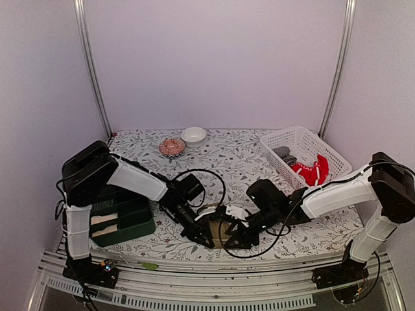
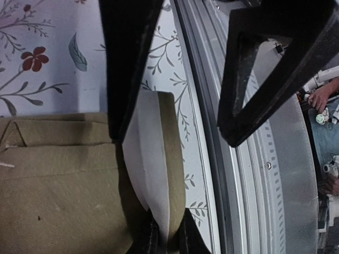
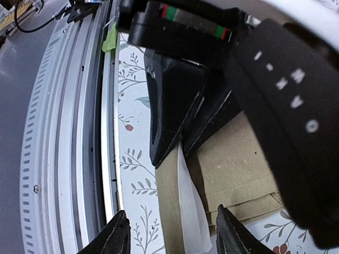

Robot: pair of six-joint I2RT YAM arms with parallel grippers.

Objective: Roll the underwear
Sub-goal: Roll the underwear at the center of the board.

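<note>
- Khaki underwear point(image 2: 63, 190) lies flat on the worktop point(image 1: 227, 155) at the near edge, between the two arms. Its side hem is folded over, showing a white lining point(image 2: 151, 159).
- Left gripper point(image 2: 168, 235): jaws pinched together on that folded hem.
- Right gripper point(image 3: 175, 238): jaws apart, straddling the same hem just beside the left one and gripping nothing.
- Red piece point(image 1: 311, 172) and a grey one sit in the white basket point(image 1: 295, 139), well apart from this work.
- Handling, my read: light, limp cloth with no stiffness, so layers will slide and sag if lifted by one point.
- Best hold: pinch through all layers at the hem with both grippers spread along it, and keep the cloth low on the worktop while rolling.
- Risk: the lining slips out and the roll goes loose.
</note>
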